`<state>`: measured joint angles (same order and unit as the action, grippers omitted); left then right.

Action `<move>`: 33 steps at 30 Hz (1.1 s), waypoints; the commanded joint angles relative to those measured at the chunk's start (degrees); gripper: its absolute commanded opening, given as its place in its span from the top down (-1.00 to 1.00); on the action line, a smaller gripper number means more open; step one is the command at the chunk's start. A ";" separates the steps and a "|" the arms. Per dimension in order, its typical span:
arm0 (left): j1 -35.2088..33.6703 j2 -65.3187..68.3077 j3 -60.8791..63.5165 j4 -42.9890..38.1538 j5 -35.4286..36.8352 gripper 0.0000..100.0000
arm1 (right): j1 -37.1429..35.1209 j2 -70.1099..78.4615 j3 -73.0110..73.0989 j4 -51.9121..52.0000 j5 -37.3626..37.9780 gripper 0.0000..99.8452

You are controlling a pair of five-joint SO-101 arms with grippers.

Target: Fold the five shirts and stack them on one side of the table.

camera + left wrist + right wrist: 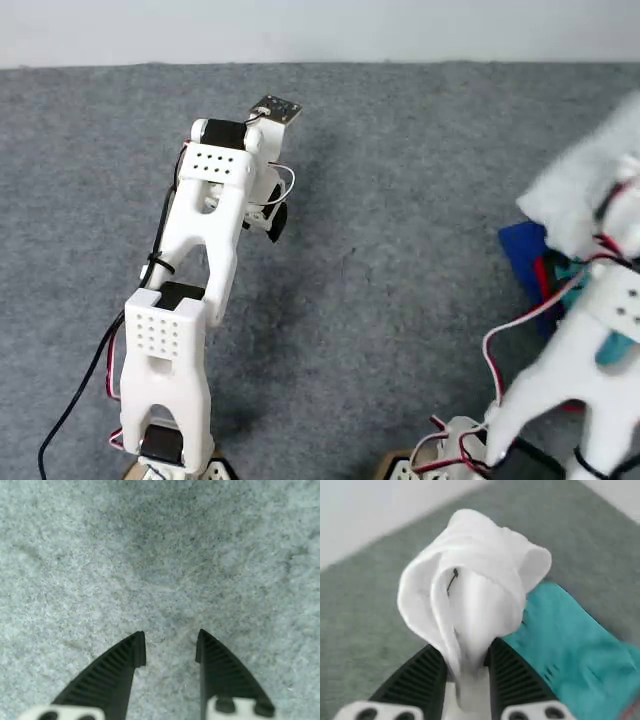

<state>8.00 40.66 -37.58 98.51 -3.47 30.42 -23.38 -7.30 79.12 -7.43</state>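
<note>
White shirt (470,570) bunched inside right hand (466,650), clamped tight; left hand (170,640) apart, over grey felt (150,555).

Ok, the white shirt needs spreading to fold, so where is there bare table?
Bare table lies between the left arm and the coloured shirt pile, and along the far edge by the wall. The right edge is crowded: the right gripper, shut on the white shirt, hangs over that pile.
</note>
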 commanded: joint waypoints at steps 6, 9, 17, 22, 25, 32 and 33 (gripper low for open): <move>-0.53 -3.78 2.68 0.26 -0.35 0.66 | 16.57 -2.59 17.76 -5.58 2.46 0.98; -0.53 -3.78 2.95 0.26 -0.35 0.66 | 20.97 -2.59 25.05 -9.71 4.48 0.98; -0.53 -3.78 3.21 0.26 -0.35 0.66 | 27.91 -2.59 34.29 -18.42 9.85 0.98; -0.53 -3.78 3.21 0.26 -0.35 0.66 | 28.09 -2.51 37.19 -18.42 9.67 0.97; -0.53 -3.78 3.21 0.35 -0.44 0.66 | 28.09 -2.51 37.63 -17.89 9.49 0.80; -0.53 -3.78 3.21 0.35 -0.44 0.66 | 34.68 -4.97 33.41 -11.38 3.43 0.57; -0.53 -3.78 3.21 0.26 -0.44 0.66 | 35.30 -6.37 31.74 -9.80 3.34 0.57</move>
<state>8.00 40.57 -34.15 98.51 -3.47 63.21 -25.32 29.27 66.11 -2.86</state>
